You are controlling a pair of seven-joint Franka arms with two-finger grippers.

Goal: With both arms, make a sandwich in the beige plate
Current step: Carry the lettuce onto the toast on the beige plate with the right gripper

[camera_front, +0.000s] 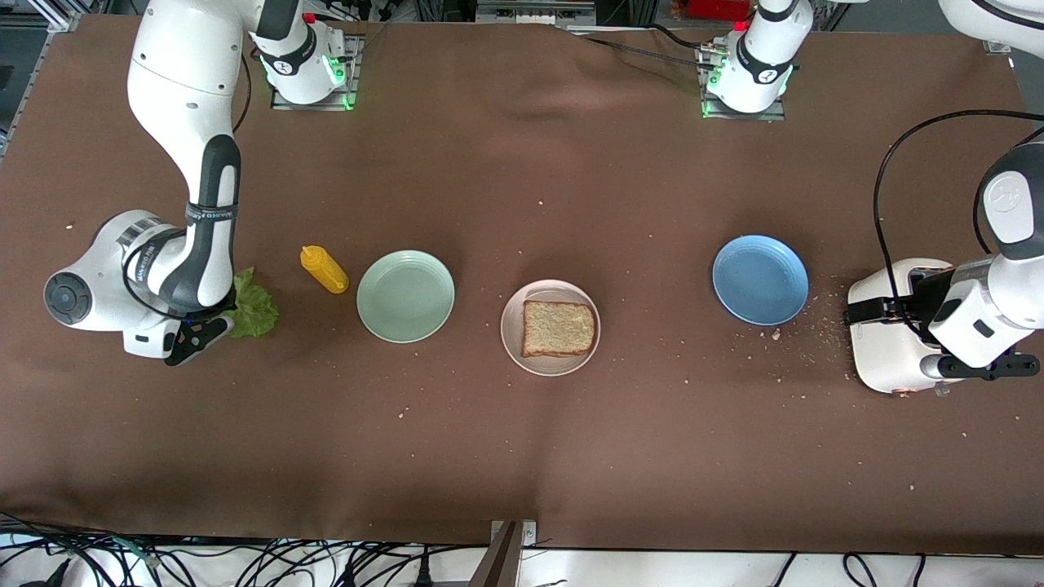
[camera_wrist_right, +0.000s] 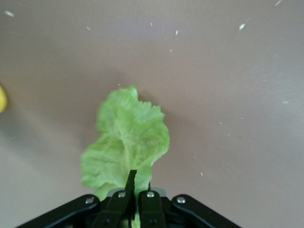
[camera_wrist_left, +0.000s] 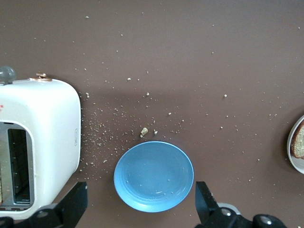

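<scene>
Right wrist view: crinkled green lettuce leaf [camera_wrist_right: 126,142] pinched in shut jaws.

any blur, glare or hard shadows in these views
Front view: even light, no glare, soft shadow under the right arm. Right wrist view: lettuce leaf sharp, right gripper shut on it, table pale and washed out. Left wrist view: crisp, faint shadow beside the toaster.

Bright, even overhead light casts soft shadows on the brown tablecloth [camera_front: 522,163]; the right wrist view looks pale and slightly blurred
</scene>
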